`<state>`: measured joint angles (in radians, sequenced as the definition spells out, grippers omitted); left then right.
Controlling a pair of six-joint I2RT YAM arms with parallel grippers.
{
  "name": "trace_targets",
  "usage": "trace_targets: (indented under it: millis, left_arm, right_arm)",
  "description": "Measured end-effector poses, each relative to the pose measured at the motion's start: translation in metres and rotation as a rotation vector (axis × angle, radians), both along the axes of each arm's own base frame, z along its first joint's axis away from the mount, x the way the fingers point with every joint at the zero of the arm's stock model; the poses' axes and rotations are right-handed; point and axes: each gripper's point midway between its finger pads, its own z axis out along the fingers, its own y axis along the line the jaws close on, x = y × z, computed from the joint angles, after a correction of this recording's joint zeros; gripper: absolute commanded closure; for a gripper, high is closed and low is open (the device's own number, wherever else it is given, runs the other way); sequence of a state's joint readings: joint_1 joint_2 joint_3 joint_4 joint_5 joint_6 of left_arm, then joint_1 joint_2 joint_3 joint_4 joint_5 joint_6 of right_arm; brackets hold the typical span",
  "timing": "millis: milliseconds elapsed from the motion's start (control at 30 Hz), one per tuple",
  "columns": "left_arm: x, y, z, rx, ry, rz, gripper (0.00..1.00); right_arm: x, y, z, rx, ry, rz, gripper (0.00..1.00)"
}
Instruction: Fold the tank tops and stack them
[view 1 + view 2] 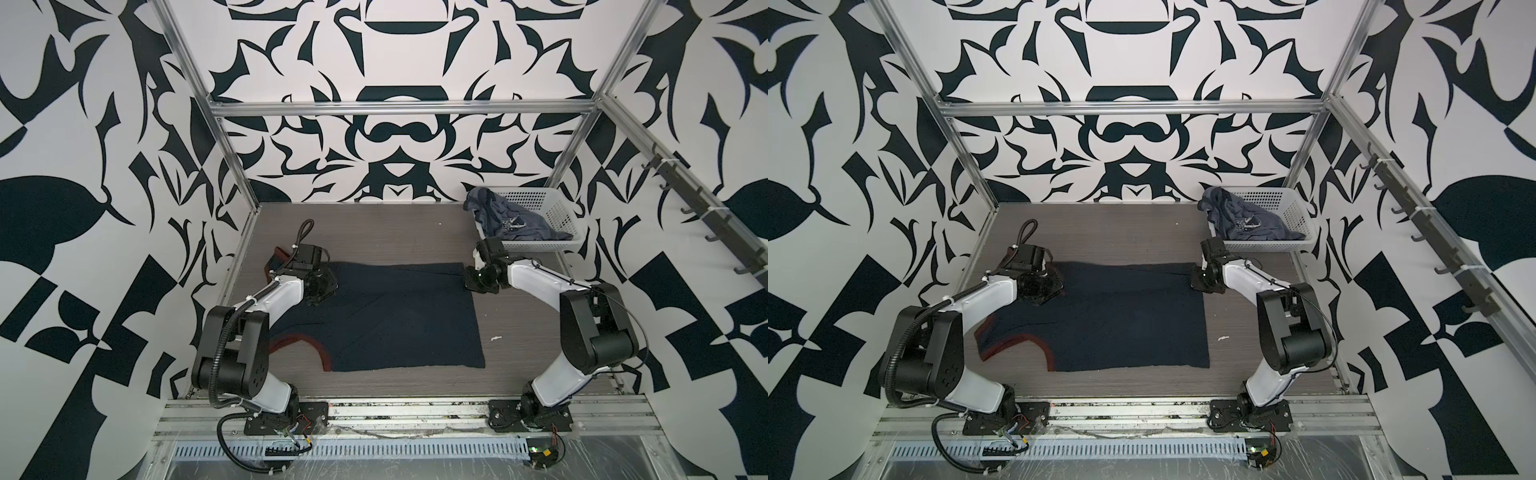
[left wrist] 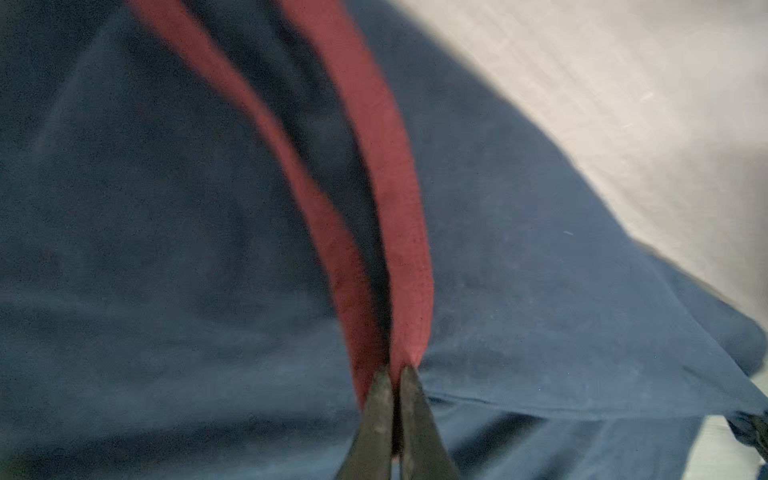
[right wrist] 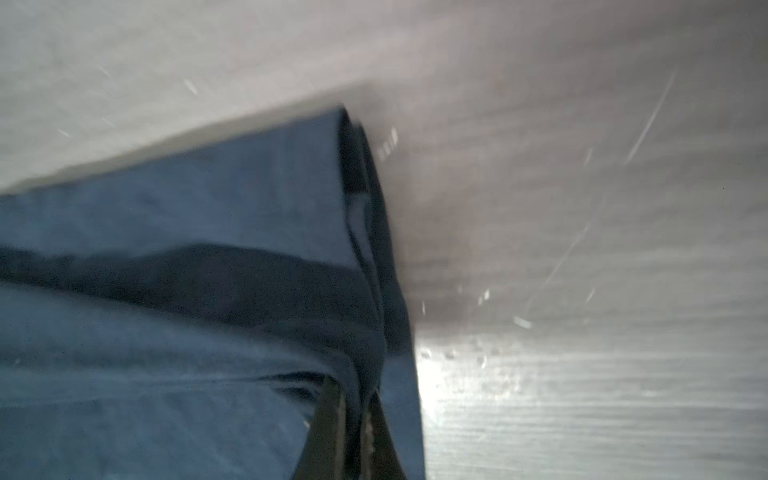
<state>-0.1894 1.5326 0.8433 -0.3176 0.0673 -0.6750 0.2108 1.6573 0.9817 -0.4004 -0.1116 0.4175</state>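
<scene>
The dark navy tank top lies spread on the table in both top views, its dark-red trim at the near left. My left gripper sits low at the shirt's far-left part. In the left wrist view this gripper is shut on the red trim. My right gripper is at the shirt's far-right corner. In the right wrist view it is shut on a fold of navy cloth. The slate-blue tank top lies crumpled in the basket.
A white perforated basket stands at the table's far right, close behind my right wrist. A small white scrap lies on the grey table right of the shirt. Metal frame posts border the table.
</scene>
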Motion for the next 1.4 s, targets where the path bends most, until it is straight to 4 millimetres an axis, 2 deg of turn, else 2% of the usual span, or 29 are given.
trace_targets:
  millis: [33, 133, 167, 200, 267, 300, 400, 500, 600, 667, 733, 800, 933, 1033, 1133, 1267, 1400]
  left_arm:
    - [-0.003, 0.001, -0.004, 0.002, 0.012, 0.002, 0.89]
    - [-0.009, 0.003, -0.012, 0.009, 0.035, 0.009, 0.75]
    - [-0.01, 0.004, -0.013, 0.015, 0.04, 0.014, 0.71]
    - [-0.011, 0.006, -0.014, 0.022, 0.046, 0.014, 0.66]
    - [-0.012, 0.008, -0.013, 0.036, 0.045, 0.017, 0.54]
    - [-0.013, 0.01, -0.01, 0.042, 0.042, 0.021, 0.51]
    - [-0.014, 0.015, 0.008, 0.06, 0.013, 0.036, 0.49]
    - [0.0, 0.01, 0.043, 0.055, -0.066, 0.03, 0.47]
    - [0.022, -0.006, 0.073, 0.042, -0.141, -0.002, 0.48]
    - [0.035, -0.021, 0.079, 0.025, -0.153, -0.036, 0.49]
    - [0.046, -0.033, 0.071, 0.014, -0.139, -0.062, 0.5]
    - [0.05, -0.042, 0.047, 0.007, -0.087, -0.085, 0.52]
    - [0.045, -0.044, 0.005, 0.023, 0.021, -0.093, 0.54]
    - [0.038, -0.042, -0.012, 0.033, 0.065, -0.095, 0.55]
    - [0.026, -0.043, -0.023, 0.041, 0.093, -0.106, 0.55]
    - [0.017, -0.051, -0.023, 0.03, 0.065, -0.123, 0.55]
    - [-0.004, -0.057, -0.017, 0.004, 0.086, -0.137, 0.45]
  right_arm:
    - [-0.003, -0.001, -0.003, -0.001, 0.01, -0.003, 0.96]
    - [-0.006, -0.002, -0.008, -0.008, 0.025, -0.009, 0.7]
    - [-0.006, -0.004, -0.008, -0.014, 0.024, -0.016, 0.56]
    - [-0.006, -0.006, -0.008, -0.024, 0.023, -0.018, 0.48]
    - [-0.006, -0.01, -0.006, -0.047, 0.021, -0.025, 0.36]
    - [-0.006, -0.012, -0.003, -0.059, 0.018, -0.026, 0.34]
    - [-0.001, -0.015, 0.019, -0.075, -0.026, -0.035, 0.31]
    - [0.009, -0.01, 0.053, -0.066, -0.111, -0.03, 0.31]
    - [0.022, 0.01, 0.078, -0.051, -0.178, 0.009, 0.33]
    - [0.029, 0.027, 0.081, -0.026, -0.189, 0.034, 0.37]
    - [0.037, 0.043, 0.074, 0.002, -0.171, 0.055, 0.4]
    - [0.046, 0.056, 0.056, 0.028, -0.13, 0.069, 0.42]
    - [0.053, 0.065, 0.012, 0.047, -0.028, 0.07, 0.43]
    - [0.048, 0.064, -0.016, 0.038, 0.043, 0.062, 0.44]
    - [0.051, 0.061, -0.014, 0.044, 0.035, 0.039, 0.45]
    - [0.048, 0.049, -0.016, 0.051, 0.034, -0.001, 0.46]
    - [0.044, 0.025, -0.017, 0.052, 0.037, -0.061, 0.46]
